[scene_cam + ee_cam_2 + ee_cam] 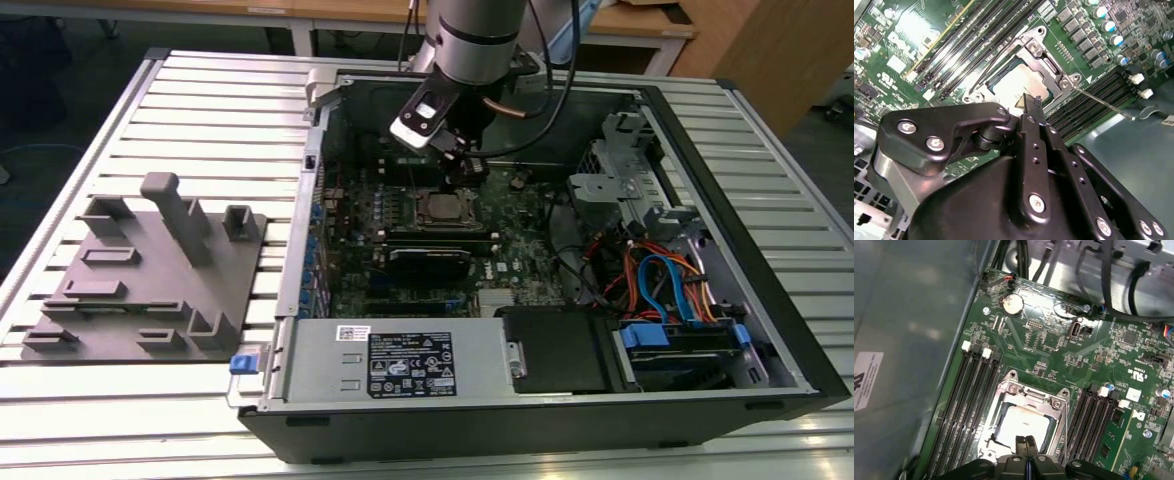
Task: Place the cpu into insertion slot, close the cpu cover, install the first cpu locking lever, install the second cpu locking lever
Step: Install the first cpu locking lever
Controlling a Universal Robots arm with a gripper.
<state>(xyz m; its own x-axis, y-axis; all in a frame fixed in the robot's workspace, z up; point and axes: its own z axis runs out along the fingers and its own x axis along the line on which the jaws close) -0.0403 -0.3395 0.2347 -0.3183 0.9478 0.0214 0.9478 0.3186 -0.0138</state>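
Reaching down into the open computer case [747, 330] from its far edge and hanging the gripper [458, 178] just above the middle of the green board [534, 270]. Pressing the two fingertips [1021, 442] together in the first wrist view, right over the chip, gripping nothing. Showing the chip [1024, 422] seated in the socket [995, 432], mid-board, between two banks of long black memory slots [966, 400]. Showing the cover [1030, 396] lying flat over the chip, its window baring the silvery top. Showing a thin lever [1104, 102] angling out from the socket's corner across the memory slots in the second wrist view. Resting the case on a slatted table [200, 100], beside a grey fixture plate [134, 290] near the table's edge on the exterior view's left.
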